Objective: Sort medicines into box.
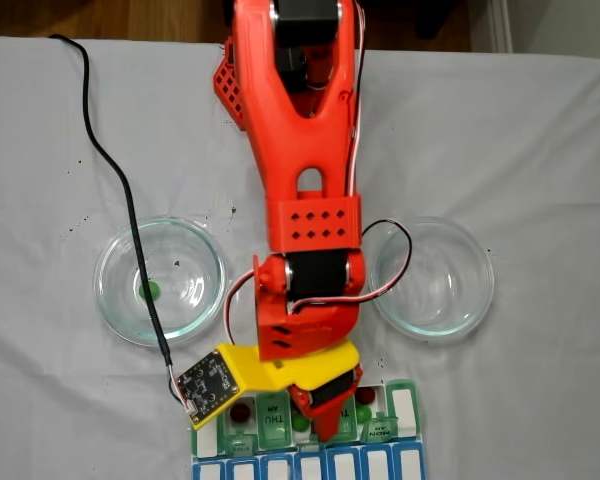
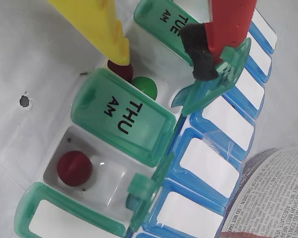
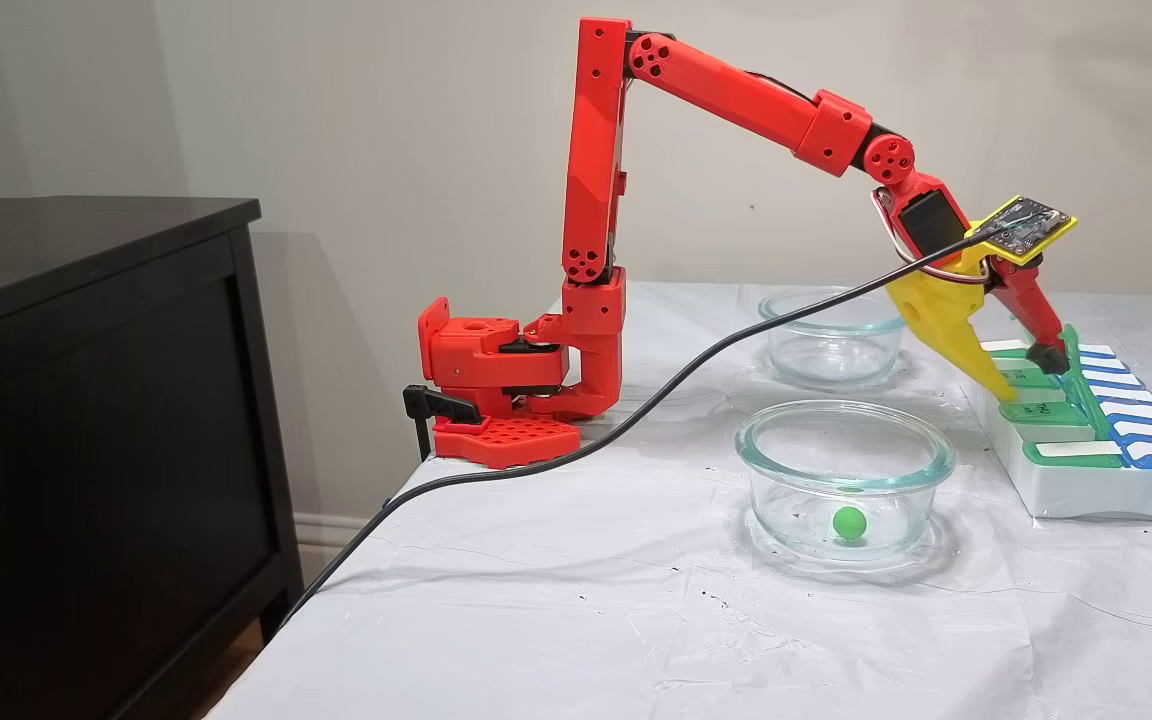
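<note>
From my side view: one green ball point(image 3: 849, 522) sits in the near glass bowl point(image 3: 844, 440). Beyond, gripper point(image 2: 165, 58) part open over the pill box point(image 2: 139, 129), holding nothing; red ball point(image 2: 120, 70) and green ball point(image 2: 145, 86) share one cell.

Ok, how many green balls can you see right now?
3. One green ball lies in the nearer glass dish in a fixed view; two more sit in open organizer cells, each beside a red ball. Closed lids and the arm may hide others.
</note>
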### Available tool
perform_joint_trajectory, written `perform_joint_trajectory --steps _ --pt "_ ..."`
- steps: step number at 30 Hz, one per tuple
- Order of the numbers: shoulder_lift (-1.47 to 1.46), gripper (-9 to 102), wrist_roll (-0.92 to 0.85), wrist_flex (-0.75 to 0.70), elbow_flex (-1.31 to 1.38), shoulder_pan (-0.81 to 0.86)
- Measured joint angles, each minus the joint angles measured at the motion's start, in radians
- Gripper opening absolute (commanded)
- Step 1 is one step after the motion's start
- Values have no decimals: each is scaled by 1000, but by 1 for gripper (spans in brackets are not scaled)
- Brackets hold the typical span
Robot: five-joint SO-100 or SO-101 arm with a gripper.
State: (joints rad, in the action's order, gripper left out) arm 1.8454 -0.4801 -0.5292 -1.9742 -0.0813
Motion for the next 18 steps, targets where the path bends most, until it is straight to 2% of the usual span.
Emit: perform_joint_trajectory --steps 6,13,18 --pt "67 0 -57 -202 44 72" --pt "183 0 -204 -523 126 213" --pt "357 0 -359 -595 31 348"
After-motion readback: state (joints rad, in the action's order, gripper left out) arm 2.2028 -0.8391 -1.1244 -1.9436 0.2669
